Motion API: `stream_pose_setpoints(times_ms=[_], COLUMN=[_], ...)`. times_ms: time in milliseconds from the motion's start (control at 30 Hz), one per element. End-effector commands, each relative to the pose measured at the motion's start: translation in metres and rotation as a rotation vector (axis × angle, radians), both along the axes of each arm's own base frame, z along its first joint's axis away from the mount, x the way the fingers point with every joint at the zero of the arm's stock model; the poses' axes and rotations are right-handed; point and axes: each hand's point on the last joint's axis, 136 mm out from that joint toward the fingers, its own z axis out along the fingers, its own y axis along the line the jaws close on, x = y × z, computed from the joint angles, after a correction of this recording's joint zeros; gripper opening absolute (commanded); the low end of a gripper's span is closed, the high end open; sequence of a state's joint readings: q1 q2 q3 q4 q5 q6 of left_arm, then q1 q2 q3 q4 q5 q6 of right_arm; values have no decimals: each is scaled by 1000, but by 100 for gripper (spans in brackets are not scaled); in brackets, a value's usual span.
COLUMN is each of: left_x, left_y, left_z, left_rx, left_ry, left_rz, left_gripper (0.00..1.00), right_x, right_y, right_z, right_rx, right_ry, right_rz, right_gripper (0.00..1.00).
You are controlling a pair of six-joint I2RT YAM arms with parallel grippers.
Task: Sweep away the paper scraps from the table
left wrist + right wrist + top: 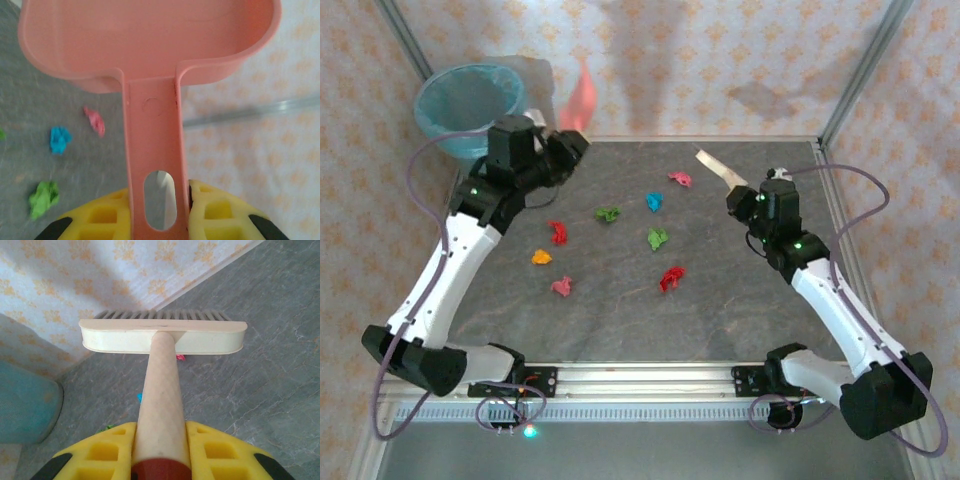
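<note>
Mid-worktop (720,310), loose and well apart: the paper scraps (658,238). We count eight small crumpled wads: two red, two green, two pink, one blue, one orange. We'd judge them near weightless and springy, likely to roll or skip off the bristles. So no pinching; push them from behind with slow strokes. Right gripper (160,450) is clamped on the brush (162,337) handle, head seemingly clear of the surface. Left gripper (157,212) is clamped on the dustpan (150,40) handle, pan raised near the blue bin (470,100).
</note>
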State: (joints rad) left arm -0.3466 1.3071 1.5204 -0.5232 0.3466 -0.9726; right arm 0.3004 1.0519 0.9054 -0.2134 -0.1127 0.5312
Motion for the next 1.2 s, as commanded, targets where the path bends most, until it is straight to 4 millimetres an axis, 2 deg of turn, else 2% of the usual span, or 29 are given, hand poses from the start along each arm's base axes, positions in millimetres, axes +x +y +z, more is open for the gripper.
stream_pose_setpoints(times_ms=[0,167,333,533,633,833,1000,1167], left_x=[-40,-114,-175,-231,-251,-275,-284,-290], left_y=[-21,-50,-50,-46,-45,-37,-41,-49], left_z=[-44,-87,-132,-184,-207,-232,-244,-246], left_rx=[265,462,636,770,800,826,886,924], left_ry=[29,-2,74,182,231,274,281,256], left_rz=[-175,-392,-561,-712,-770,-839,-882,-935], left_gripper=[0,0,0,0,0,0,0,0], right_x=[3,2,3,7,11,14,11,5], right_y=[-10,-16,-19,-10,-5,-1,4,4], right_z=[32,34,32,29,26,24,26,18], right_rx=[47,99,146,185,198,214,304,407], right_ry=[-131,-161,-173,-158,-141,-120,-103,41], right_rz=[-69,-106,-131,-99,-83,-71,-71,-147], right_gripper=[0,0,0,0,0,0,0,0])
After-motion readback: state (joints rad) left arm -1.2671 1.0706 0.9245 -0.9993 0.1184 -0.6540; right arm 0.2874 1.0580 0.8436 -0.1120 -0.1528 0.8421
